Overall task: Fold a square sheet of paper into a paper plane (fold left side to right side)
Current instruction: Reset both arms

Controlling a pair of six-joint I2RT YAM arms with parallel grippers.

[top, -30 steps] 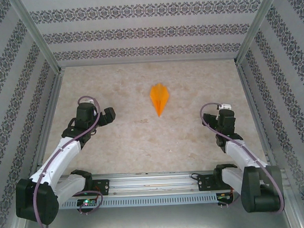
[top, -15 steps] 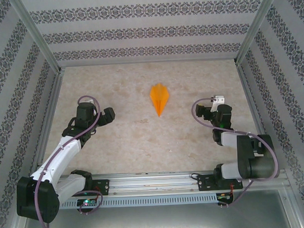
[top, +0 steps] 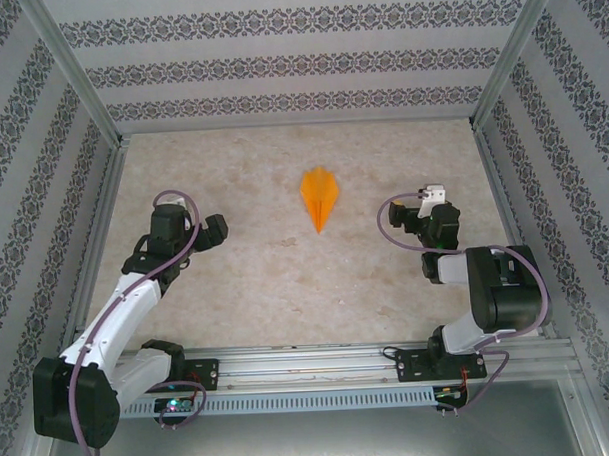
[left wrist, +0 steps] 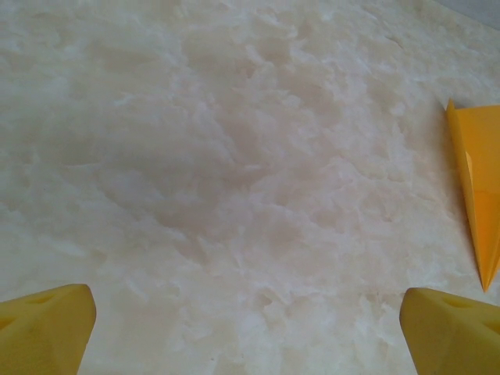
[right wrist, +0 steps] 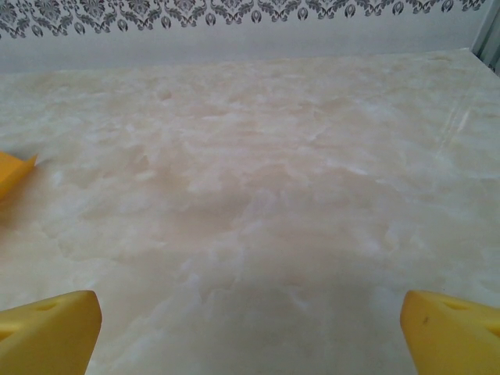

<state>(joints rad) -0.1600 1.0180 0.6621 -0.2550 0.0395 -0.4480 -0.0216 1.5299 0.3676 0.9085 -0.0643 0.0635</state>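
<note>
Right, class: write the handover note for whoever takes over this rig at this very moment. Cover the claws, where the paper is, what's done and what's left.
Left claw: open, empty, over bare table, to the left of the plane.
Right claw: open, empty, over the table to the plane's right.
Paper plane: an orange dart lying mid-table between the two arms, its point towards the arm bases. Neither claw touches it.
Done: the sheet looks fully folded into the dart.
Left: probably no more folding. Check the creases, then park the arms.
</note>
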